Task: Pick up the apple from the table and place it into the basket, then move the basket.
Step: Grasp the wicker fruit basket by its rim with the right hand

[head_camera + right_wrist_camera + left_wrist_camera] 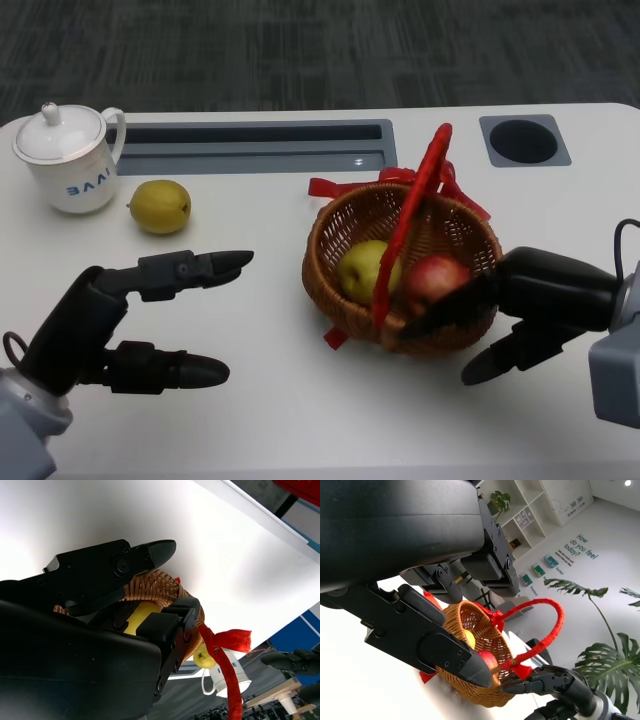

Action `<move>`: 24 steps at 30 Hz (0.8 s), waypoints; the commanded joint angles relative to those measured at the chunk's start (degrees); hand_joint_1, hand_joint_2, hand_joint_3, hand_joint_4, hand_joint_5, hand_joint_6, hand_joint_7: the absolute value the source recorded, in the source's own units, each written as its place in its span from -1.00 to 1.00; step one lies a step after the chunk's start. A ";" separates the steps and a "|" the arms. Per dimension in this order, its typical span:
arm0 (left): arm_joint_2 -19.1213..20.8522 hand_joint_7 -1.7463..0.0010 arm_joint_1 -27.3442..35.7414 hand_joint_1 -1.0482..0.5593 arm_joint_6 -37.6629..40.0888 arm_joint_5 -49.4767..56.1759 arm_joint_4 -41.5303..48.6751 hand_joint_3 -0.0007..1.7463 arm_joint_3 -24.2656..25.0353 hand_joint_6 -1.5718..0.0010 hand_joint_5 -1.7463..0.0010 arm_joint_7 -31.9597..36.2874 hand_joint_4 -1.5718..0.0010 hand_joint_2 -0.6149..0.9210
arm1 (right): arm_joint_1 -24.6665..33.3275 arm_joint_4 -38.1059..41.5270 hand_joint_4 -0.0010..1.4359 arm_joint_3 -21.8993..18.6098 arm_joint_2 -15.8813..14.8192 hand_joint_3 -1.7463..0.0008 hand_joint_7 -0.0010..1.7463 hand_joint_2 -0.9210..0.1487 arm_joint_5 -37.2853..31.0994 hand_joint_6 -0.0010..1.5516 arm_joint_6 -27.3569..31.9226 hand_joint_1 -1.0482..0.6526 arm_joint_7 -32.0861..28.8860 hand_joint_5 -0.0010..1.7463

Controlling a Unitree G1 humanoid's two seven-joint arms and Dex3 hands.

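Note:
A red apple (432, 277) lies in the wicker basket (318, 262) beside a yellow-green apple (360, 268), under the basket's red handle (415, 215). My right hand (530, 300) is at the basket's near right side. One finger lies against the rim by the red apple and another hangs lower outside the wall; the fingers stay apart. In the right wrist view the right hand's fingers (150, 555) straddle the wicker (150, 587). My left hand (150, 320) hovers left of the basket, fingers spread, holding nothing. The left wrist view shows the basket (470, 690) and red apple (487, 659).
A yellow fruit (160, 205) lies on the white table at the left, next to a lidded white cup (65, 160). A long grey recess (255, 145) and a round hole (523, 140) run along the table's far side.

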 commanded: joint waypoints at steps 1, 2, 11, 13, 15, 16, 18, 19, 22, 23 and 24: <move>0.22 0.99 0.45 -0.49 -0.28 0.05 -0.77 -1.00 0.45 0.09 0.98 1.14 -0.03 0.83 | -1.85 3.64 0.18 1.33 -0.82 0.99 -1.00 -0.98 -2.28 -0.04 4.59 -0.31 -0.32 -0.99; 0.14 0.99 0.62 -0.49 -0.26 -0.07 -0.96 -1.00 0.44 0.09 0.98 1.16 -0.03 0.83 | -2.48 4.33 0.18 1.57 -0.67 0.99 -1.00 -0.98 -2.53 -0.04 5.30 -0.32 -0.62 -0.99; -0.25 0.99 1.62 -0.46 -2.54 0.12 -1.04 -1.00 0.83 0.06 0.98 2.17 -0.05 0.82 | -5.69 7.49 0.17 1.22 -0.67 0.98 -1.00 -0.99 -1.23 -0.05 7.40 -0.35 -2.06 -1.00; -0.24 0.99 1.59 -0.45 -2.98 0.15 -0.80 -1.00 0.77 0.06 0.98 2.31 -0.06 0.82 | -5.73 8.01 0.15 0.37 -0.45 0.99 -1.00 -0.99 0.40 -0.05 7.34 -0.33 -1.14 -1.00; -0.29 0.99 1.48 -0.44 -3.24 -0.08 -0.58 -1.00 0.60 0.06 0.99 2.24 -0.06 0.82 | -5.44 8.28 0.14 -0.51 -0.23 0.99 -1.00 -0.97 2.19 -0.08 6.35 -0.30 -0.13 -1.00; -0.34 0.99 1.44 -0.44 -3.27 -0.19 -0.54 -1.00 0.53 0.06 0.99 2.19 -0.06 0.82 | -5.22 8.28 0.14 -0.87 -0.17 1.00 -1.00 -0.95 2.95 -0.10 5.49 -0.29 0.31 -1.00; -0.43 0.99 1.36 -0.44 -3.33 -0.31 -0.44 -1.00 0.42 0.05 0.98 2.12 -0.07 0.82 | -4.79 7.95 0.11 -1.23 -0.24 1.00 -1.00 -0.93 3.49 -0.14 3.43 -0.28 0.46 -1.00; -0.47 0.99 1.30 -0.43 -3.37 -0.31 -0.35 -1.00 0.38 0.04 0.98 2.10 -0.07 0.81 | -4.59 7.67 0.09 -1.30 -0.33 1.00 -1.00 -0.92 3.46 -0.16 2.39 -0.28 0.27 -1.00; -0.57 0.99 1.07 -0.42 -3.50 -0.08 0.04 -1.00 0.31 0.03 0.98 2.15 -0.08 0.81 | -3.95 6.88 0.07 -1.56 -0.60 1.00 -1.00 -0.87 3.40 -0.24 -0.76 -0.31 -0.71 -0.99; -0.61 0.99 1.03 -0.42 -3.42 0.04 0.05 -1.00 0.28 0.03 0.98 2.20 -0.09 0.81 | -3.73 6.71 0.11 -1.74 -0.66 1.00 -1.00 -0.86 3.44 -0.27 -2.04 -0.33 -1.21 -0.97; -0.66 0.99 1.02 -0.42 -3.29 0.15 -0.03 -1.00 0.24 0.03 0.98 2.26 -0.09 0.81 | -3.54 6.63 0.15 -1.91 -0.72 1.00 -1.00 -0.85 3.45 -0.31 -3.26 -0.34 -1.77 -0.96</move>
